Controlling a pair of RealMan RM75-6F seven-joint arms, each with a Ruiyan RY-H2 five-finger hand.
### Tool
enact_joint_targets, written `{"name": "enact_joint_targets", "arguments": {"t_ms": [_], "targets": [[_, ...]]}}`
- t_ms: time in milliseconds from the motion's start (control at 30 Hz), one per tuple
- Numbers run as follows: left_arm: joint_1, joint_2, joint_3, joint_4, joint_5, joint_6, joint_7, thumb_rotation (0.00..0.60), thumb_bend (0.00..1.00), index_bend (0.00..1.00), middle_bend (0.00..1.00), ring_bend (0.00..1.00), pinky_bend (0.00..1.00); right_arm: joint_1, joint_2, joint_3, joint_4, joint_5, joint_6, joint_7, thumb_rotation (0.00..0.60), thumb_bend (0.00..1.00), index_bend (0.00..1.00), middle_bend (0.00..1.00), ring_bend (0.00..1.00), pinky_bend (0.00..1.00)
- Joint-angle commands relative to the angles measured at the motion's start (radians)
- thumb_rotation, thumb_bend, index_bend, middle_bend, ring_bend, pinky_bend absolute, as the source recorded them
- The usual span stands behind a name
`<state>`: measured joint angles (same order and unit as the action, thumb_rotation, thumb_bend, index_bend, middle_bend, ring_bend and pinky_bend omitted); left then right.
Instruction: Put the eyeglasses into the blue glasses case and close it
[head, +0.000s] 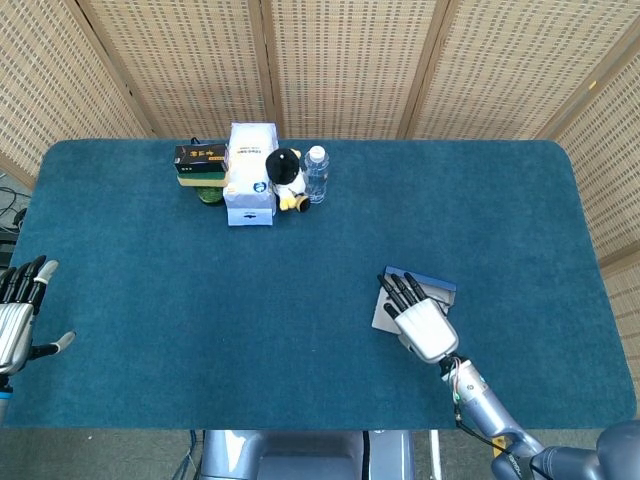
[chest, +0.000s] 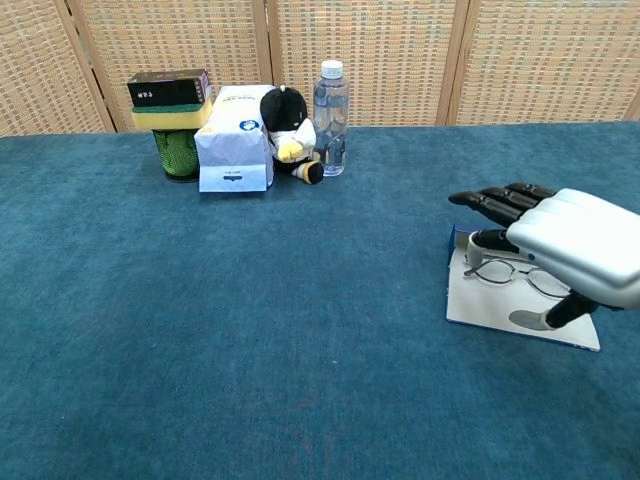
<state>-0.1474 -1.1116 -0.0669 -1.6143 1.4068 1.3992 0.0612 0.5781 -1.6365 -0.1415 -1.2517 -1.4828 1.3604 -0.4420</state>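
The blue glasses case (chest: 520, 305) is seen lying open on the right part of the counter (head: 300, 300), its pale inner flap spread flat toward the near edge and its blue wall standing along the far side. The eyeglasses (chest: 510, 272) are found inside it, resting on the pale lining just in front of the blue wall; most of the frame and both lenses are shown in the chest view, the rest being covered by the right hand (chest: 575, 250).

That hand is held palm-down above the case, with its dark fingers (chest: 490, 200) stretched out flat and slightly apart toward the far-left corner of the case. Nothing is gripped in it. The thumb is lowered close to the pale flap; whether it touches the lining cannot be told. In the head view the same hand (head: 420, 320) is seen covering most of the case (head: 432, 284), so that only a blue strip and a pale corner are left showing.

The left hand (head: 15, 315) is seen at the left edge of the head view, well apart from the case, with its fingers spread and nothing held.

At the far side of the counter a group is set close together: a green cup (chest: 180, 152) with a dark box (chest: 168, 88) stacked on top, a white tissue pack (chest: 236, 140), a black plush toy (chest: 288, 130) and a water bottle (chest: 331, 118).
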Motion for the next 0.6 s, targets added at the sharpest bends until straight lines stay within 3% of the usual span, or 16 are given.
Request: {"name": "enact_joint_targets", "arguments": {"t_ms": [33, 600], "targets": [[0.000, 0.000, 0.000, 0.000, -0.001, 0.000, 0.001, 0.600, 0.00, 0.00, 0.00, 0.00, 0.00, -0.024, -0.032, 0.008, 0.045, -0.017, -0.018, 0.009, 0.600, 0.26, 0.35, 0.00, 0.00, 0.09], [-0.002, -0.005, -0.001, 0.000, -0.007, -0.006, 0.009, 0.600, 0.00, 0.00, 0.00, 0.00, 0.00, -0.081, -0.089, 0.040, 0.163, -0.053, -0.049, 0.066, 0.600, 0.26, 0.35, 0.00, 0.00, 0.09]]}}
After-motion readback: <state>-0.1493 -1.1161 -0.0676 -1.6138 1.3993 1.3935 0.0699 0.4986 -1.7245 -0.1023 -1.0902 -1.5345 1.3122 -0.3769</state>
